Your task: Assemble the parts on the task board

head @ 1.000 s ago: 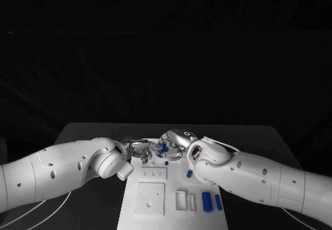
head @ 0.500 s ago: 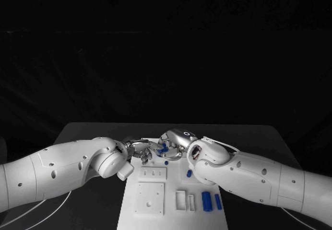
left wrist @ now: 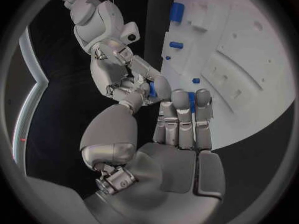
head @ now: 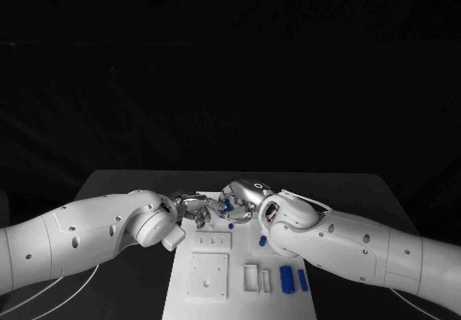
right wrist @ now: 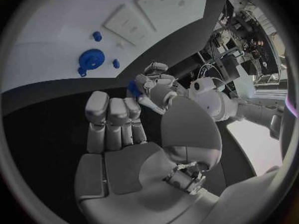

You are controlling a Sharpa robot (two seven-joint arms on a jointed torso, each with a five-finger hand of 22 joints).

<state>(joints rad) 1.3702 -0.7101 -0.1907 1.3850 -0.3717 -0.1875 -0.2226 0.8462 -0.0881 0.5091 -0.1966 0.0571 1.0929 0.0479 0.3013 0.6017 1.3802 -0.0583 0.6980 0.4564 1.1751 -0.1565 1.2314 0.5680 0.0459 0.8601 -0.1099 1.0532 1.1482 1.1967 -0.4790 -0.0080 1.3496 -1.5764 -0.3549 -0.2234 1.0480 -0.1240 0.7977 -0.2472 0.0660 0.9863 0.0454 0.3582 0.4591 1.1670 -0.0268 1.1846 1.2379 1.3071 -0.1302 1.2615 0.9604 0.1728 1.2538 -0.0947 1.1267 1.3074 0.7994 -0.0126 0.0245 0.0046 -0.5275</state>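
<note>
Two silver hands meet over the far end of the white task board (head: 240, 293), which lies lengthwise in the middle of the black desk (head: 365, 187). The left hand (head: 195, 212) and the right hand (head: 238, 200) sit fingertip to fingertip, with a small blue part (head: 225, 207) between them. In the left wrist view the left hand's fingers (left wrist: 184, 119) are curled in, with a blue piece showing at their tips, and the right hand opposite pinches the blue part between thumb and finger. Which hand carries the part's weight cannot be told for certain, but both have fingers closed on it. On the near end of the board two blue cylinders (head: 293, 279) lie side by side, just beside white blocks. A blue gear-shaped part (right wrist: 91, 60) stands on the board, with small blue pegs (right wrist: 97, 35) nearby.
</note>
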